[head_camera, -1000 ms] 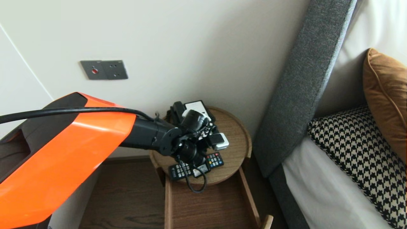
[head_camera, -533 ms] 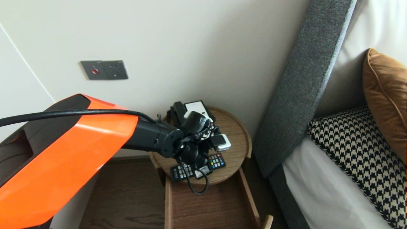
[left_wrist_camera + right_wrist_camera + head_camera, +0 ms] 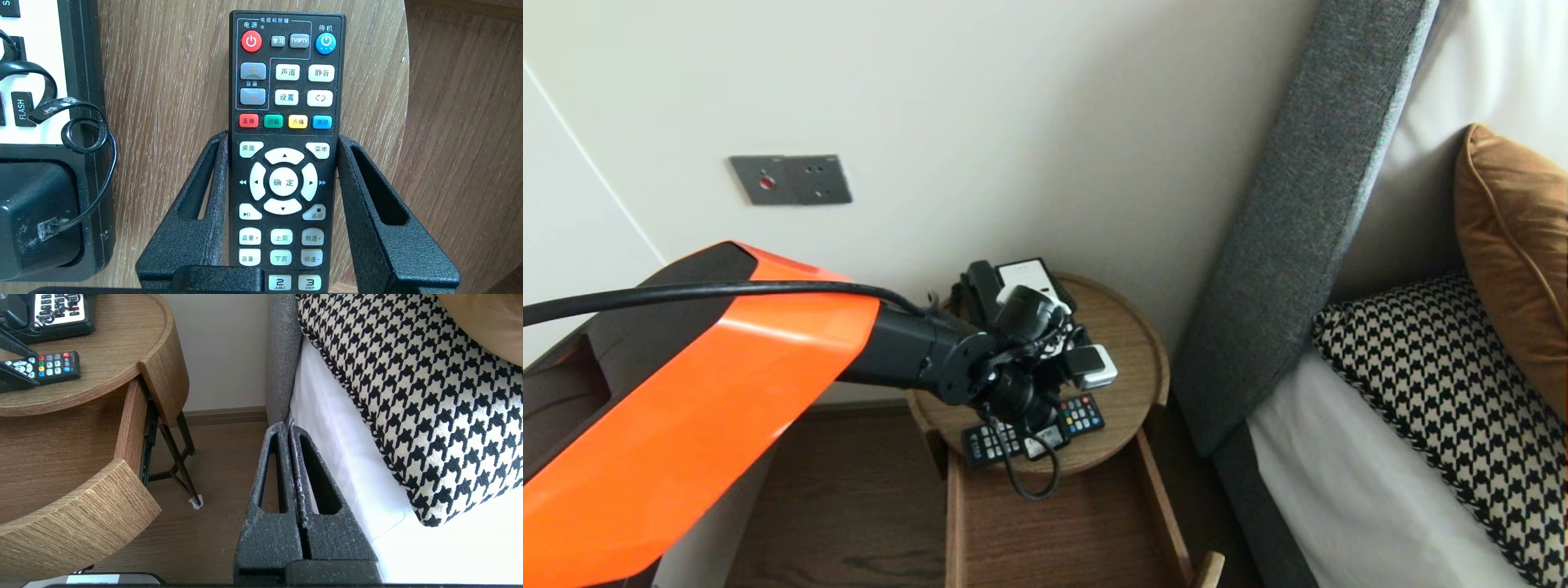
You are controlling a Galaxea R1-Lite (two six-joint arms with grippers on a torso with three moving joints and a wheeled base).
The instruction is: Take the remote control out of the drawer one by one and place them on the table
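Left gripper (image 3: 282, 138): closed on the remote (image 3: 285, 171), both long sides pinched roughly halfway along, pointed down at the table (image 3: 1131, 343).
Remote: flat, buttons up, at the front of the round table; it's lying on the wood tbh.
Phone (image 3: 1033, 273): sat at the back of the table, near the remote but apart, curly cord (image 3: 81, 130) seen beside it.
Drawer (image 3: 1054, 531): pulled out under the table's front.
Right gripper (image 3: 291, 430): shut on nothing, held up in front of table and bed (image 3: 339, 465), pillow (image 3: 408, 396) nearby.
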